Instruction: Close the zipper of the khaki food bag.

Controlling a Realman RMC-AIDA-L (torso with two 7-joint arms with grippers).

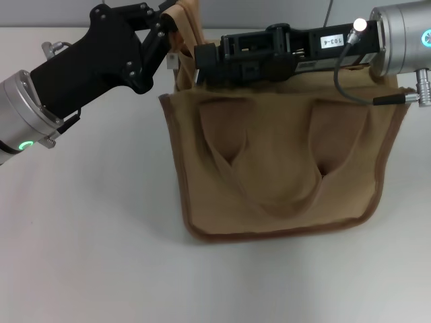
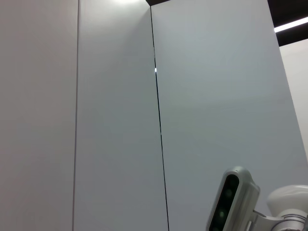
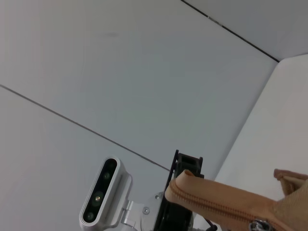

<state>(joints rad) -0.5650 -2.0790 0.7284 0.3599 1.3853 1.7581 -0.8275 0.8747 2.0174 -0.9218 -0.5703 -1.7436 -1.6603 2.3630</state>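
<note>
The khaki food bag (image 1: 283,168) stands on the white table, one flat handle (image 1: 229,145) hanging down the front. My left gripper (image 1: 170,30) is at the bag's far left top corner, shut on a raised tan end of the bag (image 1: 187,17). My right gripper (image 1: 201,59) reaches from the right along the bag's top to that same corner and hides the zipper in the head view. In the right wrist view the zipper (image 3: 216,203) runs as a tan line to the held end, with its silver pull tab (image 3: 257,225) at the near end.
The white table (image 1: 87,256) extends in front of and to the left of the bag. The left wrist view shows only grey wall panels (image 2: 96,120) and the right arm's camera housing (image 2: 228,202).
</note>
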